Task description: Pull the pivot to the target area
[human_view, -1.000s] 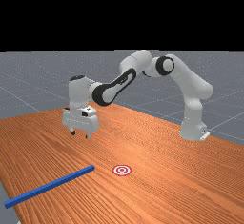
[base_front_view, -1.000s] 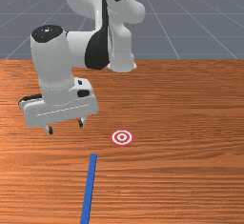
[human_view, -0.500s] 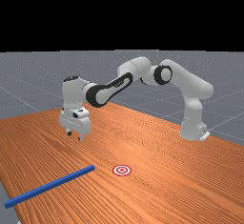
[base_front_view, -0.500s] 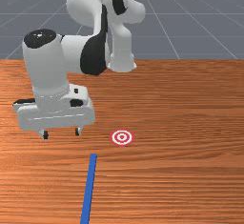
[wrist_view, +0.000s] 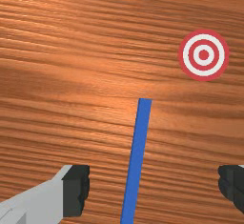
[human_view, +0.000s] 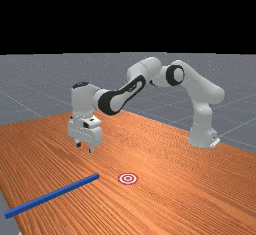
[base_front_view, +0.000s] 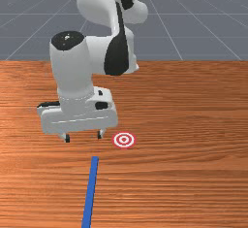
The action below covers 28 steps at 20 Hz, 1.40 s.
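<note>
The gripper [base_front_view: 83, 137] is above the table [base_front_view: 193, 183] with its two fingers [wrist_view: 75, 190] standing wide apart, and the blue bar [base_front_view: 90, 188] lies on this table, one end near the round target [base_front_view: 124, 139].

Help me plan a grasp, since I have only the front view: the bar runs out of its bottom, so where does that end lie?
Observer: The far view has it: the bar ends at the far view's left, at or slightly over the edge of the table; I can't tell which.

Operator: Thanks. Seen from the hand, does the bar run between the fingers or off to one side?

Observer: Between them: in the wrist view it passes between the open fingers, with wood showing between it and each one.
</note>
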Available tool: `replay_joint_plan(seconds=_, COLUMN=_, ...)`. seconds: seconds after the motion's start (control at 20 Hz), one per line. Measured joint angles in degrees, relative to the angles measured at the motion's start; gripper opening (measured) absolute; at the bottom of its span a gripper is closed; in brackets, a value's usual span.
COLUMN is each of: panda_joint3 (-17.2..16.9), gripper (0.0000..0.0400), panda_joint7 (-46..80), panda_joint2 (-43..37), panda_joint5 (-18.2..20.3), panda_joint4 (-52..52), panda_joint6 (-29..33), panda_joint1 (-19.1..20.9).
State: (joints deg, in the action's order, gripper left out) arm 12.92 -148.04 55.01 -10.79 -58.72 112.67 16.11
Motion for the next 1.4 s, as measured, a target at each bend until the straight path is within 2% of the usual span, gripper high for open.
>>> replay_joint_plan(seconds=0.15, panda_joint3=-0.3, gripper=0.04, panda_joint7=0.3, panda_joint2=1.2, panda_joint5=-0.3, panda_joint4=1.4, panda_joint6=-1.2, panda_joint1=-0.5)
replay_joint_plan(seconds=0.2, panda_joint3=-0.5, gripper=0.04, panda_joint7=1.0, panda_joint2=0.1, panda_joint5=-0.7, panda_joint4=-0.8, panda_joint6=0.7, panda_joint1=-0.7)
replay_joint_plan(seconds=0.4, panda_joint3=-0.3, gripper=0.04, panda_joint7=4.3, panda_joint2=-0.7, panda_joint5=-0.2, panda_joint4=-2.3, panda_joint6=1.3, panda_joint1=-2.0)
replay_joint_plan(seconds=0.45, panda_joint3=-0.4, gripper=0.04, panda_joint7=4.9, panda_joint2=0.8, panda_joint5=-0.1, panda_joint4=0.6, panda_joint6=0.1, panda_joint1=-2.6)
replay_joint_plan(seconds=0.5, panda_joint3=0.1, gripper=0.04, panda_joint7=3.1, panda_joint2=0.5, panda_joint5=-0.5, panda_joint4=-0.8, panda_joint6=4.1, panda_joint1=-2.3)
replay_joint_plan(seconds=0.55, panda_joint3=-0.1, gripper=0.04, panda_joint7=2.8, panda_joint2=3.6, panda_joint5=-0.5, panda_joint4=4.8, panda_joint6=2.1, panda_joint1=-3.1)
replay_joint_plan(seconds=0.65, panda_joint3=-0.2, gripper=0.04, panda_joint7=2.6, panda_joint2=4.9, panda_joint5=-0.5, panda_joint4=7.3, panda_joint6=0.6, panda_joint1=-3.4)
replay_joint_plan(seconds=0.7, panda_joint3=-0.1, gripper=0.04, panda_joint7=2.7, panda_joint2=3.8, panda_joint5=-0.5, panda_joint4=5.2, panda_joint6=1.4, panda_joint1=-3.2)
replay_joint_plan(seconds=0.75, panda_joint3=-0.7, gripper=0.04, panda_joint7=3.9, panda_joint2=7.0, panda_joint5=-0.2, panda_joint4=12.2, panda_joint6=-4.8, panda_joint1=-4.2)
replay_joint_plan(seconds=0.8, panda_joint3=-1.9, gripper=0.04, panda_joint7=3.7, panda_joint2=7.0, panda_joint5=-2.2, panda_joint4=11.4, panda_joint6=-3.6, panda_joint1=-5.1)
replay_joint_plan(seconds=1.05, panda_joint3=-4.1, gripper=0.04, panda_joint7=5.7, panda_joint2=11.8, panda_joint5=-4.4, panda_joint4=11.6, panda_joint6=1.7, panda_joint1=-6.5)
replay_joint_plan(seconds=1.15, panda_joint3=-6.3, gripper=0.04, panda_joint7=7.5, panda_joint2=15.5, panda_joint5=-6.3, panda_joint4=14.1, panda_joint6=3.0, panda_joint1=-8.0)
replay_joint_plan(seconds=1.3, panda_joint3=-7.3, gripper=0.04, panda_joint7=7.5, panda_joint2=22.9, panda_joint5=-6.4, panda_joint4=21.6, panda_joint6=3.0, panda_joint1=-9.0)
replay_joint_plan(seconds=1.35, panda_joint3=-7.5, gripper=0.0395, panda_joint7=5.8, panda_joint2=26.3, panda_joint5=-4.1, panda_joint4=26.5, panda_joint6=1.9, panda_joint1=-9.3)
replay_joint_plan(seconds=1.4, panda_joint3=-5.3, gripper=0.04, panda_joint7=5.0, panda_joint2=25.1, panda_joint5=-4.4, panda_joint4=24.3, panda_joint6=2.0, panda_joint1=-8.4)
